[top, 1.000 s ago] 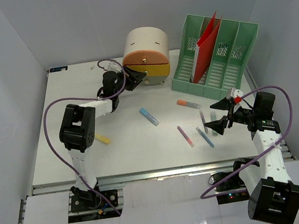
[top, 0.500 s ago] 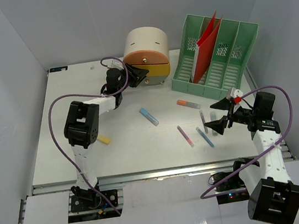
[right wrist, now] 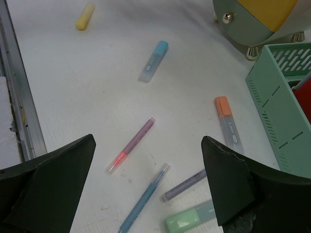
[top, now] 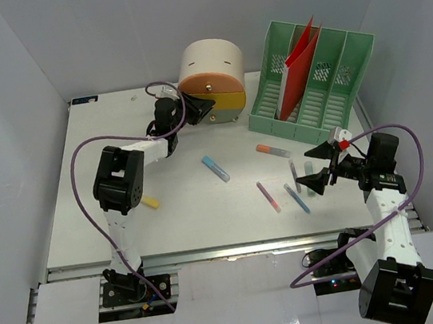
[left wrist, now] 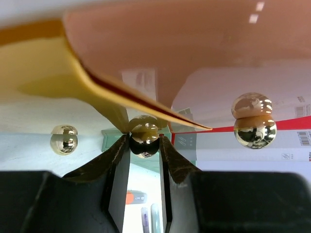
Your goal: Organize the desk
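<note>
1. The counter [top: 117, 144], white and wide, lies under everything, and pens [top: 268, 196] lie loose on its right half.
2. At its far edge stands the drawer unit [top: 212, 70]. The left gripper [top: 195, 110] reaches there, fingers [left wrist: 116, 162] pinching a brass knob [left wrist: 144, 132], likely to work a drawer for the pens.
3. The right gripper [top: 315, 174] hovers near the pens, its fingers spread wide, ready to pick one.

**Your two arms — white links, black joints**

Your left arm [top: 147, 150] and right arm [top: 388, 214] share one build: white tubular links between chunky black joint housings. A thin purple cable [top: 73, 170] trails along each. In the wrist views the fingers [right wrist: 51, 187] are matte black wedges — and your right wrist carries a small red-and-white fitting [top: 343, 136].
</note>
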### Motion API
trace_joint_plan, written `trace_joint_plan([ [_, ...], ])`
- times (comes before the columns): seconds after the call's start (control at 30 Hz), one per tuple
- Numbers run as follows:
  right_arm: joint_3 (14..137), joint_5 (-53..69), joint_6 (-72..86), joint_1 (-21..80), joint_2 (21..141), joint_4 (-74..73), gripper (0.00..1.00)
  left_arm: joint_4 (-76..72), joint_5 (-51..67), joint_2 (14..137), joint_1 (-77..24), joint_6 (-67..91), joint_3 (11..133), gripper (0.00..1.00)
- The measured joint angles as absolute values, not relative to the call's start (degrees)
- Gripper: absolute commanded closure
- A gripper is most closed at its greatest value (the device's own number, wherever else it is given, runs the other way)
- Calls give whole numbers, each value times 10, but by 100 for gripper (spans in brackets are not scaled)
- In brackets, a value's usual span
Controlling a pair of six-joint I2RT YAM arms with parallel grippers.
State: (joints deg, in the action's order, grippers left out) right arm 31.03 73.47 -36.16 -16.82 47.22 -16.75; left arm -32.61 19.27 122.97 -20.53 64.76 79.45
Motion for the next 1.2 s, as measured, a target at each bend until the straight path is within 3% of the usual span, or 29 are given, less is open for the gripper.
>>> trace_joint_plan([
  [0.2,310,735,-362,-168,470,-167,4,-369,189,1160,-205,643,682,78],
  [0.37,310,735,-362,-168,469,-166,4,-388,203,1083,-205,627,575,72],
  [0.57,310,735,-362,-168,469,-166,4,-387,215,1055,-206,606,544,48],
  [0.63,310,734,-362,-168,469,-166,4,-384,220,1055,-206,601,544,29],
  [0.73,310,733,-362,-168,469,-166,4,-374,225,1055,-206,591,545,12],
  [1.0,313,681,-369,-147,480,-175,2,-292,227,966,-205,516,525,9],
  [1.2,373,488,-393,22,567,-246,2,-173,200,751,-205,433,460,7],
])
